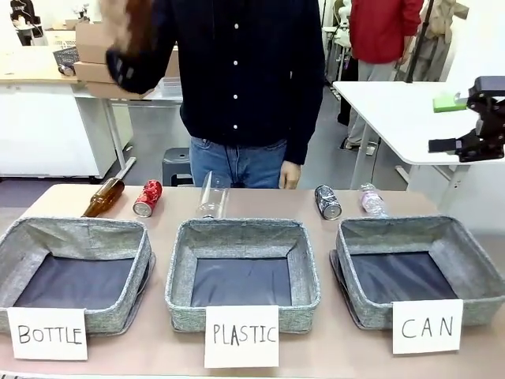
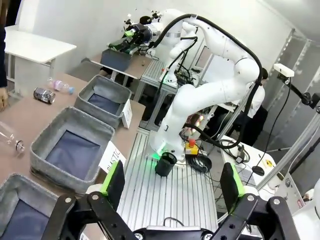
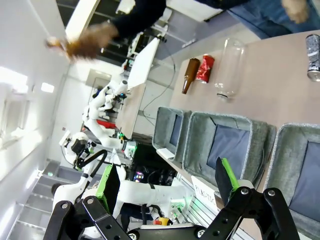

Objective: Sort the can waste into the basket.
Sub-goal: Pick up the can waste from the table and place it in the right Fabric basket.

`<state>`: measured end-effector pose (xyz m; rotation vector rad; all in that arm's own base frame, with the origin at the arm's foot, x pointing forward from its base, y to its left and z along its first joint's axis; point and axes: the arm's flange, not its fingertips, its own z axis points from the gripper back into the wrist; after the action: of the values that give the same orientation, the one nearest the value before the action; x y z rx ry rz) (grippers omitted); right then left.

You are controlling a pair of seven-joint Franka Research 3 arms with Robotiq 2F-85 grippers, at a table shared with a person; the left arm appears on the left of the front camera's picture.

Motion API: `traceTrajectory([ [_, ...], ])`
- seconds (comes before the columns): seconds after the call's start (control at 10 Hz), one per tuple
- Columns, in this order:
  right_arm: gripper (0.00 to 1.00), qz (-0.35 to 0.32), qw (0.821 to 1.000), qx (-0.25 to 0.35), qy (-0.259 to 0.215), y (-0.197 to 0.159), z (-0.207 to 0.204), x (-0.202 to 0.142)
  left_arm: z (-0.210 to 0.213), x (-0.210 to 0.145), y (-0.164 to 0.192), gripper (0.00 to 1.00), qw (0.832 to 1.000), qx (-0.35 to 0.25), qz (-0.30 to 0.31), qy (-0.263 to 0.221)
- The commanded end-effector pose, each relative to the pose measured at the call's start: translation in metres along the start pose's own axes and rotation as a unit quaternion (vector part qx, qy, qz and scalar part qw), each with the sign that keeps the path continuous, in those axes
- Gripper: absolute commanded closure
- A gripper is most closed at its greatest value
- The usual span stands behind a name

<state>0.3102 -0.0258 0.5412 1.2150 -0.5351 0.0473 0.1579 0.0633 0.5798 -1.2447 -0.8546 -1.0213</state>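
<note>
The red can (image 1: 147, 197) lies at the table's far left beside a brown bottle (image 1: 103, 197); the right wrist view also has the red can (image 3: 205, 68). The black patterned can (image 1: 327, 201) lies behind the basket carded "CAN" (image 1: 359, 264) at the right, and the wrist views show the black can (image 2: 44, 95) (image 3: 313, 56) too. My right gripper (image 1: 446, 125) hangs open, high off the table's right end. Its green pads (image 3: 111, 187) stand wide apart. My left gripper (image 2: 172, 182) is open and holds nothing, back from the table's near edge.
Baskets carded "BOTTLE" (image 1: 20, 245) and "PLASTIC" (image 1: 180, 268) stand left of the CAN basket. A clear bottle (image 1: 213, 195) and a small plastic bottle (image 1: 372, 200) lie along the far edge. The person stands behind the table, one raised hand (image 1: 130, 28) holding a brown bottle.
</note>
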Motion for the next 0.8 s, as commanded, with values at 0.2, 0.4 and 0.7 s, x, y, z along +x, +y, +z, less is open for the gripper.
traceTrajectory([
  [0.2, 0.0, 0.014, 1.0, 0.012, -0.005, 0.0, -0.003, 0.0036, 0.0026, 0.0011, -0.0034, 0.0, 1.0, -0.003, -0.008, -0.004],
  [0.4, 0.0, 0.014, 1.0, 0.012, -0.005, 0.0, -0.003, 0.0036, 0.0026, 0.0011, -0.0034, 0.0, 1.0, -0.003, -0.008, -0.004],
  [0.7, 0.0, 0.014, 1.0, 0.012, -0.005, 0.0, -0.003, 0.0036, 0.0026, 0.0011, -0.0034, 0.0, 1.0, -0.003, -0.008, -0.004],
])
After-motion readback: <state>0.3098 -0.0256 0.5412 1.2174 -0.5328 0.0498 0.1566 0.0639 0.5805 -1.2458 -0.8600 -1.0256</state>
